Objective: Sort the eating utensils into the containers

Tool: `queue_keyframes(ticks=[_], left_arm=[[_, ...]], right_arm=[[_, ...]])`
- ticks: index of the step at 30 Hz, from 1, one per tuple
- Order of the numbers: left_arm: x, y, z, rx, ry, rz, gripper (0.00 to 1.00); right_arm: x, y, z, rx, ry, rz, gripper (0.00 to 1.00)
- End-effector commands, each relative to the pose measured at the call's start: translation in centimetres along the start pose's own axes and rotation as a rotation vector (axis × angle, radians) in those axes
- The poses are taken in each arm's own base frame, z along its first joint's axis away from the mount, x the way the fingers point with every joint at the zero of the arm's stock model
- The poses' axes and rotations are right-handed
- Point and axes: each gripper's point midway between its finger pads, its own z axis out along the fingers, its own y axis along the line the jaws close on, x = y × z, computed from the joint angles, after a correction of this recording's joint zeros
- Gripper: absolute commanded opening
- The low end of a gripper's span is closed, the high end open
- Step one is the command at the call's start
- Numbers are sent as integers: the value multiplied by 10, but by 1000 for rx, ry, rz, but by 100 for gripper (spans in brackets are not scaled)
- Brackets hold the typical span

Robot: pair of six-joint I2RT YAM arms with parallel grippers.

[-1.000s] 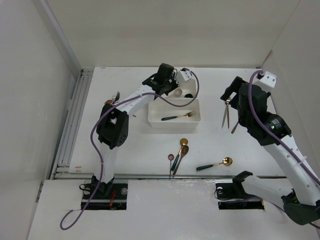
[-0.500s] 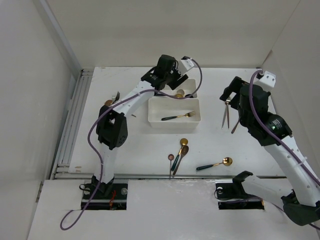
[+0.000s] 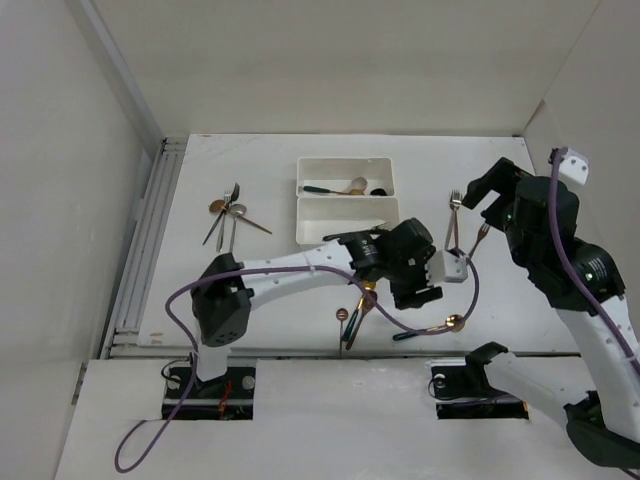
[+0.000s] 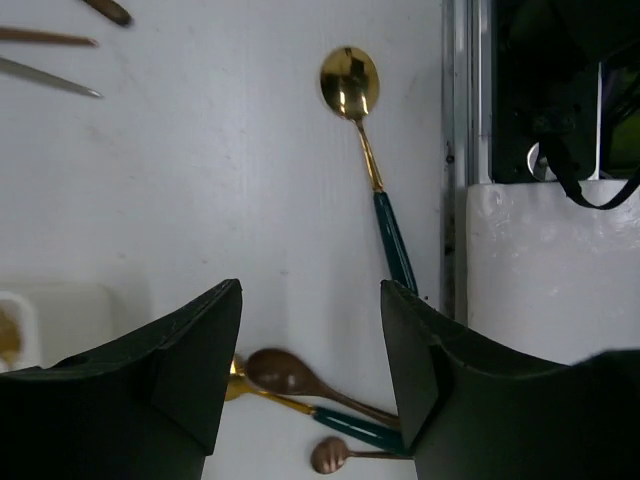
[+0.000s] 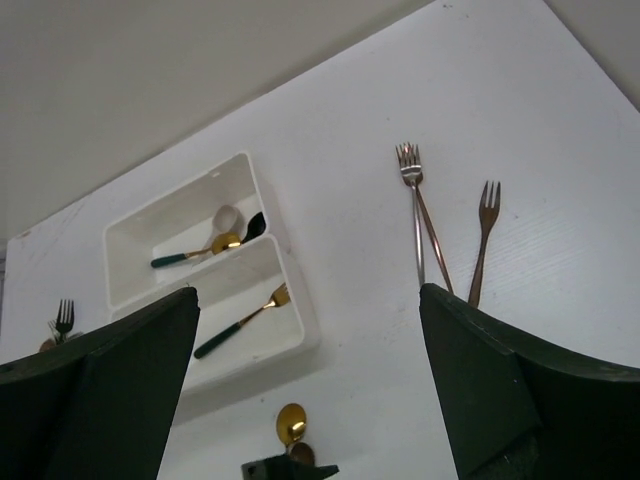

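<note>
Two white bins stand one behind the other at the back middle. The far bin point(image 3: 345, 162) point(image 5: 130, 235) holds a gold, a silver and a black spoon. The near bin point(image 3: 303, 212) point(image 5: 300, 310) holds a gold fork with a green handle point(image 5: 245, 320). My left gripper point(image 3: 412, 290) point(image 4: 310, 330) is open and empty, low over a cluster of three spoons point(image 3: 358, 308) point(image 4: 290, 375). A gold spoon with a green handle point(image 3: 432, 328) point(image 4: 362, 110) lies just beyond it. My right gripper point(image 3: 490, 190) point(image 5: 308, 330) is open and empty, above three forks point(image 3: 455, 218) point(image 5: 418, 205).
Several more utensils point(image 3: 228, 208) lie in a pile at the left of the table. A metal rail point(image 3: 150, 240) runs along the left edge. The table's front edge point(image 4: 458, 150) lies close to the green-handled spoon.
My left arm has swung from over the far bin to the front middle of the table, above the spoons. My right gripper has moved right, still above the three forks.
</note>
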Motion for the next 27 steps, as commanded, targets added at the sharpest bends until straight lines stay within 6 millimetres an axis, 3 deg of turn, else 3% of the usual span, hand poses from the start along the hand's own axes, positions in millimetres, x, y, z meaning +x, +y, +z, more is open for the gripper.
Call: queue_keyframes(ticks=[1, 4, 6, 10, 17, 21, 27], left_arm=[[22, -11, 20, 38, 52, -142, 54], [29, -20, 47, 59, 80, -201, 53], [23, -21, 59, 51, 57, -216, 51], [38, -38, 88, 49, 109, -188, 51], [62, -70, 105, 108, 155, -154, 53], [89, -50, 123, -54, 233, -139, 53], [118, -38, 131, -112, 325, -146, 45]], right_arm=[[-20, -16, -28, 2, -48, 71, 96], [-24, -37, -43, 50, -70, 76, 96], [-25, -48, -54, 61, -74, 84, 96], [-27, -61, -67, 64, -90, 93, 96], [-17, -73, -74, 64, -75, 84, 96], [-18, -74, -77, 58, -83, 91, 96], [-22, -76, -82, 45, -101, 100, 96]])
